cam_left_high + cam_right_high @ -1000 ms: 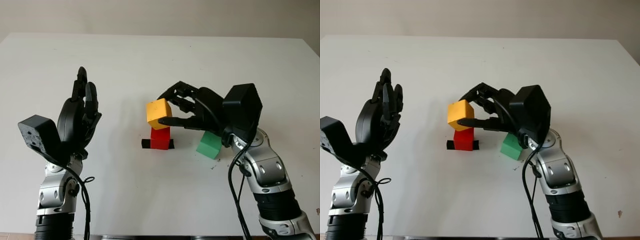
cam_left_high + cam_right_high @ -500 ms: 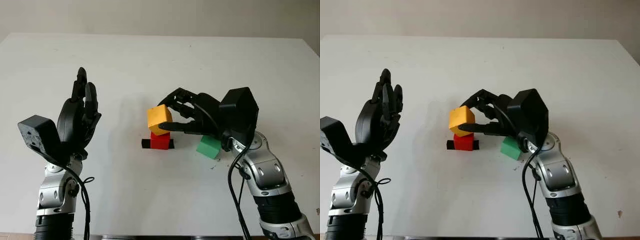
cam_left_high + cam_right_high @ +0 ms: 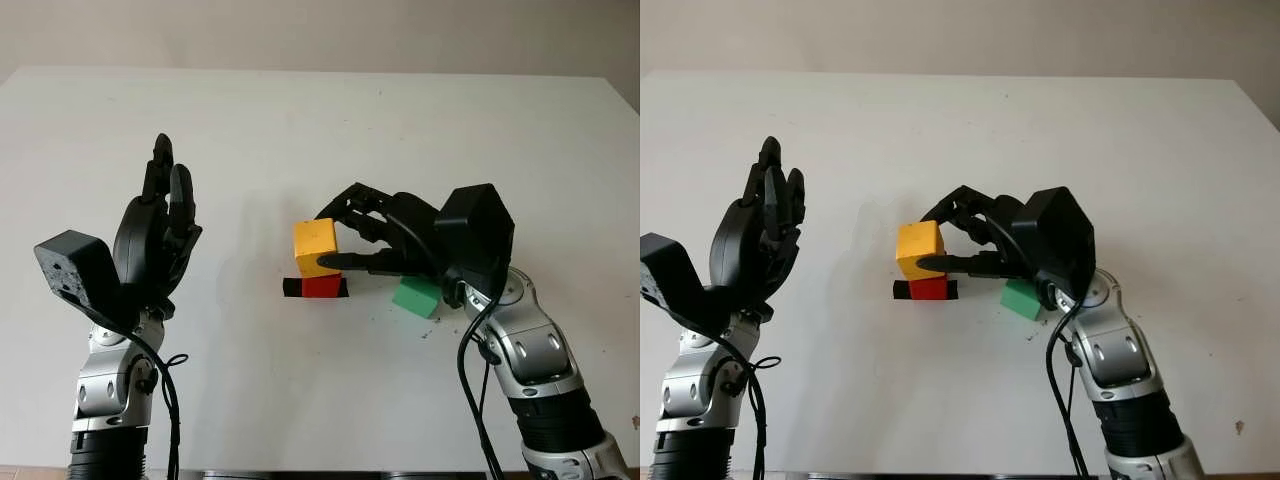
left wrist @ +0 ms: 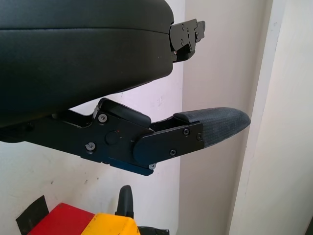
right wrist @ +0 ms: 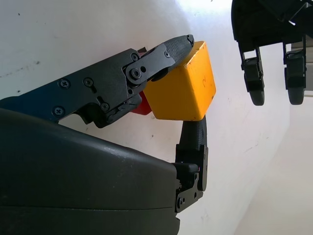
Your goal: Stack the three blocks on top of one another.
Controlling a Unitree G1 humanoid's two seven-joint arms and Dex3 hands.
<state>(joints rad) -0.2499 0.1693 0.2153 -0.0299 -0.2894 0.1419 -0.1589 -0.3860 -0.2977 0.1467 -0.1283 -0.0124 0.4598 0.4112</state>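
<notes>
- Since a second ago our right hand [image 3: 345, 238] has brought the yellow cube-shaped block [image 3: 316, 247] down from above the small red cube-shaped block [image 3: 322, 287]; it now sits on top of the red one, roughly squared up.
- Our right hand is closed on the yellow block, one finger along its near side and the others over its far side, with the arm reaching in from the right.
- Under the red block lies a black tape strip [image 3: 291, 288], near the middle of the white surface [image 3: 320, 130].
- Just right of the stack, the green cube-shaped block [image 3: 417, 296] stands on the surface, partly hidden under our right forearm.
- Our left hand [image 3: 160, 235] is open, raised well to the left of the stack and idle.
- We judge these blocks light, rigid and smooth-faced, perhaps foam or painted wood; they should not crush, but a smooth face may slip. Opposite flat sides are the place to take hold, leaving the top and bottom faces free for stacking.
- From the right wrist, the yellow block [image 5: 182, 86] shows pinched between fingertips [image 5: 177, 46], with a sliver of red behind it, a contact the head views blur together.
- From the left wrist we see the stack from the side, the yellow and red blocks touching each other.
</notes>
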